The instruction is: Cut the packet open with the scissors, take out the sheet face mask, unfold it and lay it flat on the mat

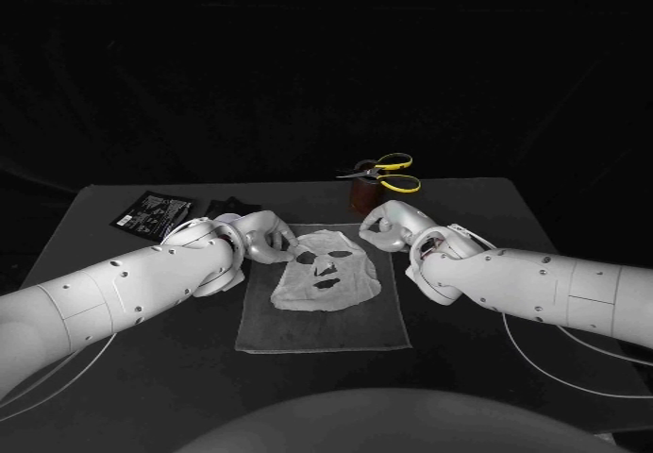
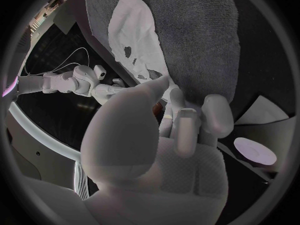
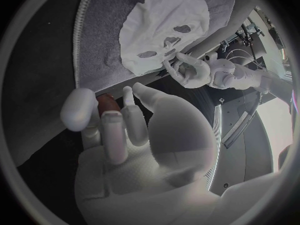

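Observation:
The white sheet mask (image 1: 324, 271) lies unfolded on the grey mat (image 1: 326, 326), its eye and mouth holes showing. My left hand (image 1: 259, 236) hovers at the mask's far-left edge with its fingertips pinching the mask; its thumb tip reaches the edge of the mask (image 2: 134, 40). My right hand (image 1: 388, 228) is just off the mask's far-right corner, fingers apart and empty. The right wrist view has the mask (image 3: 165, 25) with my left hand (image 3: 194, 71) at its rim. Yellow-handled scissors (image 1: 381, 170) stand in a brown holder (image 1: 365, 194). The black packet (image 1: 153, 209) lies at the back left.
A small dark item (image 1: 231, 203) lies behind my left hand. A pale disc (image 2: 255, 151) sits off the mat near my left hand. The brown holder (image 3: 107, 102) stands close behind my right hand. The table's edge (image 1: 544, 226) runs on the right.

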